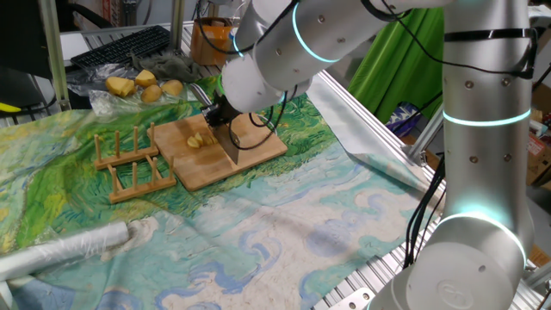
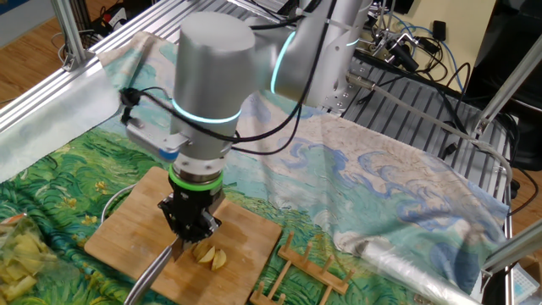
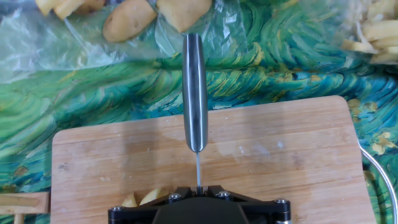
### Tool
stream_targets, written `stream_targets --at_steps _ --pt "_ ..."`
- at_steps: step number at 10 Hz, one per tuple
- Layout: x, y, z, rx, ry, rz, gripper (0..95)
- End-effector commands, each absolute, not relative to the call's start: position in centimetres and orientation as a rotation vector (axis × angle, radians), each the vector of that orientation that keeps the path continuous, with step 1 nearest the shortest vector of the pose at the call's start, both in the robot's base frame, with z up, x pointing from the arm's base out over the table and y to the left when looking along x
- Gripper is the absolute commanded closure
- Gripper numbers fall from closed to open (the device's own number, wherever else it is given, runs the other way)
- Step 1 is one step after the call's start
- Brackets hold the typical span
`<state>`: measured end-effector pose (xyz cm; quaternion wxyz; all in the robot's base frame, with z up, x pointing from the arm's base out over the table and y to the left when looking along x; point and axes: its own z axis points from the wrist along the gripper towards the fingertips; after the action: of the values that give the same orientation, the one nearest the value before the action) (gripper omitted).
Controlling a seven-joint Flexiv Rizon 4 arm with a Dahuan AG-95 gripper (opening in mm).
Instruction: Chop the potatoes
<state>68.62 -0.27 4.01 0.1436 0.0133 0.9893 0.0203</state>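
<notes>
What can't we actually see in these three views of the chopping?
- Claw fingertips: covered by its own black body in every view, so the grip on the knife is not directly visible.
- Blade edge against the board: hand view sees the knife edge-on; contact unclear.
- Potato pieces: cut off by the claw body in the hand view, small in both fixed views; count uncertain.
- Wooden rack: cropped by the bottom edge in the other fixed view.

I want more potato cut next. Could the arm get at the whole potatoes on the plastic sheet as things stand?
Probably not yet: the gripper is shut on the knife over the board. The whole potatoes lie uncovered beyond the board, with nothing between.
</notes>
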Motion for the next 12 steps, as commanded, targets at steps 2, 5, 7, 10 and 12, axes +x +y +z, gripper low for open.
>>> stream_targets --at_steps 2,5,7,10,12 --pt "69.7 -0.1 1.9 0.068 2.898 0.077 95.0" --pt "69.7 0.1 3.0 0.044 2.914 0.055 95.0" --pt "69.5 0.0 3.6 0.013 2.964 0.042 95.0" --pt "69.8 0.3 5.4 -0.01 3.014 0.065 95.0" --pt "69.8 0.3 5.4 -0.016 3.021 0.07 95.0"
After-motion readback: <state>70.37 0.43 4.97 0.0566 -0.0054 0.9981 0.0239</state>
